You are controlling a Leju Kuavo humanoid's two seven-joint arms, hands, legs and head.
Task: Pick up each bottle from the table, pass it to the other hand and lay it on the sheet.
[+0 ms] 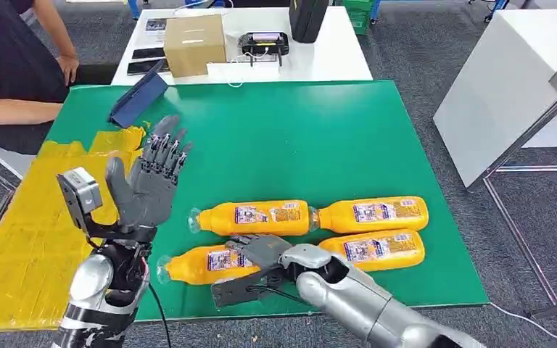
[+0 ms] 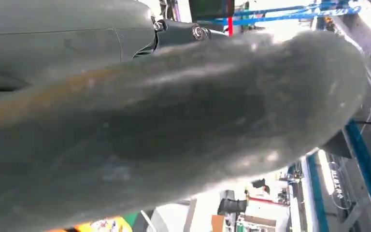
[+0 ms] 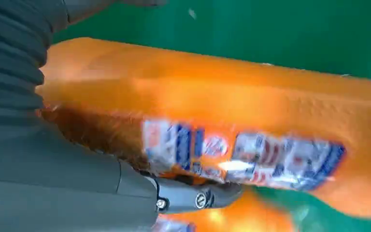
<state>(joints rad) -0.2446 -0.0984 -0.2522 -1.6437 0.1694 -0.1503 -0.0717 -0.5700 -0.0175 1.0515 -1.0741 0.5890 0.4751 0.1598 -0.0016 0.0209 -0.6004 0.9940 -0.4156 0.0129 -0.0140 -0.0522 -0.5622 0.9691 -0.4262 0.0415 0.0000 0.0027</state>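
Observation:
Four orange bottles lie on the green table. My right hand reaches over the front left bottle and grips it, fingers across its top; the bottle still lies on the table. In the right wrist view this bottle sits blurred against the palm, with the thumb on its other side. The back left bottle, back right bottle and front right bottle lie untouched. My left hand is raised over the table's left edge, fingers spread, holding nothing. The yellow sheet lies on the left end of the table.
A person sits at the far left corner. A blue flat case leans at the table's back left. Behind stands a white table with a cardboard box and a black device. Another white table stands at the right.

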